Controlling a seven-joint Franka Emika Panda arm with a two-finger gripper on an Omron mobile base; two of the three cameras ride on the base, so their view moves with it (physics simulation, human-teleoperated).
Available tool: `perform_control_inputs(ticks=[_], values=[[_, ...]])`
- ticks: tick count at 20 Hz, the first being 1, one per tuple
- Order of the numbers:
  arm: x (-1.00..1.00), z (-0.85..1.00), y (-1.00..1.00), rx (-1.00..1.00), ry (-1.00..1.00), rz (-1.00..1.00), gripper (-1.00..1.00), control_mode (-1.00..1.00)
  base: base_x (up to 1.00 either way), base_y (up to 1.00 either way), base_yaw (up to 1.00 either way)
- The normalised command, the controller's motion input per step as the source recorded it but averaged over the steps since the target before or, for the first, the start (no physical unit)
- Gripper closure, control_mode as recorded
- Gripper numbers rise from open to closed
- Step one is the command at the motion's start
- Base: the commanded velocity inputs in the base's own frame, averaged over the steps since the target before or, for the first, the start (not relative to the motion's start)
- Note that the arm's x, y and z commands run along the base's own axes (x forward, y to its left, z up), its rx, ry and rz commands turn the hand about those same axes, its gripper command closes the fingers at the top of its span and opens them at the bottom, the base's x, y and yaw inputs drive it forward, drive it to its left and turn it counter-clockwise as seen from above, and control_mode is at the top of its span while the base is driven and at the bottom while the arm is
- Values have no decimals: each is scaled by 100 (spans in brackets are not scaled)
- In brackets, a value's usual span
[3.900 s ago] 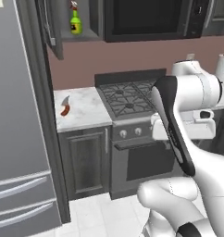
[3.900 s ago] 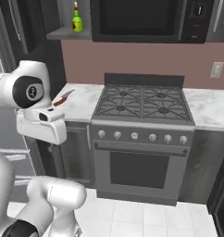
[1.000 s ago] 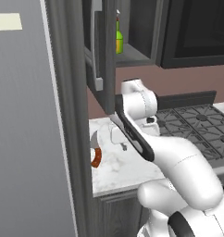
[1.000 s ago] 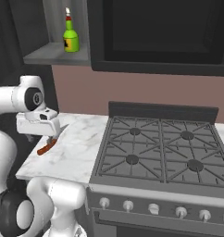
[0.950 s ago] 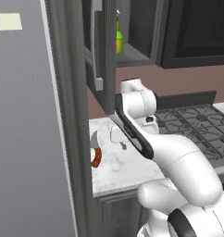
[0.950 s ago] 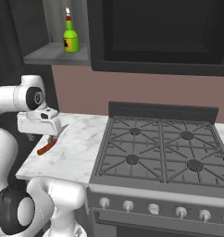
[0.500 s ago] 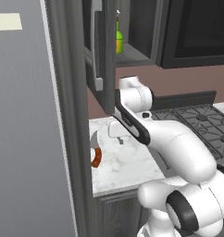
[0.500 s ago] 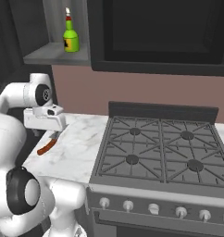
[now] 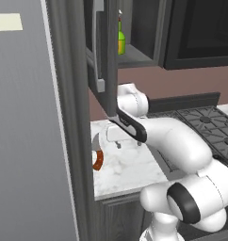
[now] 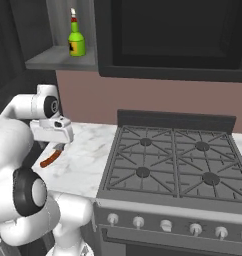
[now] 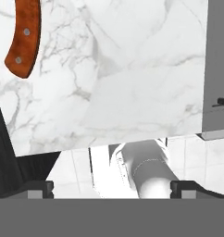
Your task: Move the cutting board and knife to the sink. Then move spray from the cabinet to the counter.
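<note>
Above counter (image 11: 132, 83), jaws spread wide, holding nothing; knife (image 11: 25, 37) lies apart, untouched.

glossy white rounded arm (image 9: 175, 141) with black joint bands.

A black gas stovetop (image 10: 173, 162) sits just beside the hand, above a grey oven front with a row of knobs (image 10: 165, 225). Behind runs a dusty-pink wall (image 10: 158, 97); a black microwave-like unit (image 10: 173, 35) hangs overhead. A tall grey refrigerator (image 9: 31, 141) stands opposite.
</note>
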Motion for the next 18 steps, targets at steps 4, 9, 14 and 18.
perform_control_inputs(ticks=[4, 9, 14, 18], values=[[17, -30, 19, 0, 0, 0, -100, -100, 0, 0, 0], [17, -40, 15, 0, 0, 0, -100, -100, 0, 0, 0], [27, -45, 15, 0, 0, 0, -100, -100, 0, 0, 0], [34, -43, 18, 0, 0, 0, -100, -100, 0, 0, 0]])
